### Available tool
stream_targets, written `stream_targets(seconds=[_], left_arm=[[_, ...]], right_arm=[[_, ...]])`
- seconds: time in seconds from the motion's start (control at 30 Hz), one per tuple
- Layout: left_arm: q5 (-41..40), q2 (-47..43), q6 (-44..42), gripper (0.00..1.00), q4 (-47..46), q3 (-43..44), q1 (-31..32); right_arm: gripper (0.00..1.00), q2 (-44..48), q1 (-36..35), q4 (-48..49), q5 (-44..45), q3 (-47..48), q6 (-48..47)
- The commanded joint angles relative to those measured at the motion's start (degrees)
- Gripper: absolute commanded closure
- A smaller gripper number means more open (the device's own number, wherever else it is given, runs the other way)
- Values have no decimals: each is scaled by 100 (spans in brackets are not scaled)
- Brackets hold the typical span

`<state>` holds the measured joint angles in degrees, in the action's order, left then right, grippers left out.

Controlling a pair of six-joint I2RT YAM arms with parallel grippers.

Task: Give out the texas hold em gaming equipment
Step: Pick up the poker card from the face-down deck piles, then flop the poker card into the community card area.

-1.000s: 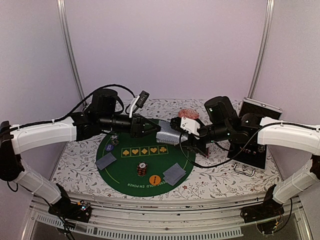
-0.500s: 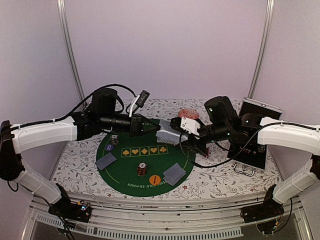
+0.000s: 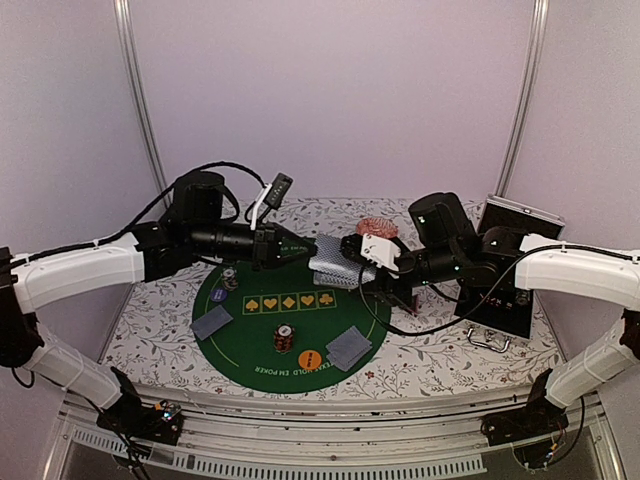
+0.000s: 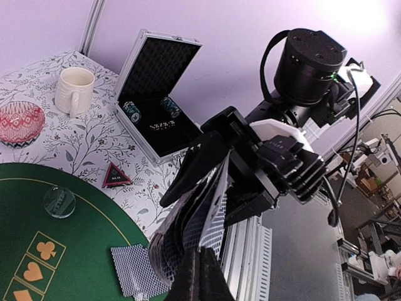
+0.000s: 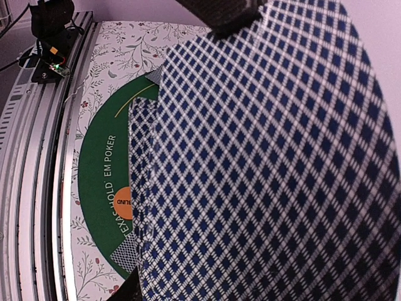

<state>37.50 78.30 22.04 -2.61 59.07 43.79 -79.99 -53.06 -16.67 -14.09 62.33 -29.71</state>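
Observation:
My right gripper (image 3: 347, 268) is shut on a fanned deck of grey-blue-backed playing cards (image 3: 330, 262) above the far edge of the green mat (image 3: 250, 335). In the right wrist view the deck (image 5: 263, 163) fills the frame and hides my own jaws. My left gripper (image 3: 292, 250) meets the deck from the left. In the left wrist view this gripper (image 4: 202, 276) is shut on the edge of one card (image 4: 216, 222) that sticks out of the fan. On the mat lie two card piles (image 3: 212, 321) (image 3: 349, 347), a chip stack (image 3: 284, 339), an orange button (image 3: 310, 357) and a blue button (image 3: 219, 294).
A black-and-red triangular marker (image 4: 116, 177) and a clear round button (image 4: 59, 202) lie by the mat's edge. An open metal case (image 4: 160, 100) with chips, a cream mug (image 4: 75, 91) and a pink-patterned bowl (image 4: 19, 122) stand at the far right of the floral tablecloth.
My left gripper has closed on a card at the deck's left edge and drawn back a little to the left. The right arm holds still with the deck.

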Motion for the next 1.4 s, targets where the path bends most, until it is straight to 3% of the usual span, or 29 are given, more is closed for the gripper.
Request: stream_targets(seconds=[0.0, 0.4, 0.63, 0.7, 0.8, 0.93, 1.13, 1.37], left_arm=[[-7, -241, -140, 100, -13, -121, -80], [-39, -737, -169, 100, 92, -200, -434], [-292, -1088, -443, 100, 590, -103, -1034], [-849, -1116, -860, 100, 1141, 108, -1192], [-2396, -952, -1625, 100, 1895, 418, -1224], [-3915, -574, -2432, 100, 2159, 350, -1210], [-4883, -114, -3006, 100, 1976, 184, -1157], [-6164, 680, -4094, 100, 2121, 77, -465]], right_arm=[[57, 100, 41, 137, 10, -23, -8], [57, 81, 178, 137, 4, -88, 36], [57, 95, 203, 137, -15, -132, 45], [57, 119, 207, 129, -24, -141, 38], [57, 145, 202, 112, -16, -146, 7], [57, 166, 205, 67, -34, -124, -7], [57, 205, 208, 16, -41, -99, -26], [57, 228, 206, -25, -59, -13, -51]])
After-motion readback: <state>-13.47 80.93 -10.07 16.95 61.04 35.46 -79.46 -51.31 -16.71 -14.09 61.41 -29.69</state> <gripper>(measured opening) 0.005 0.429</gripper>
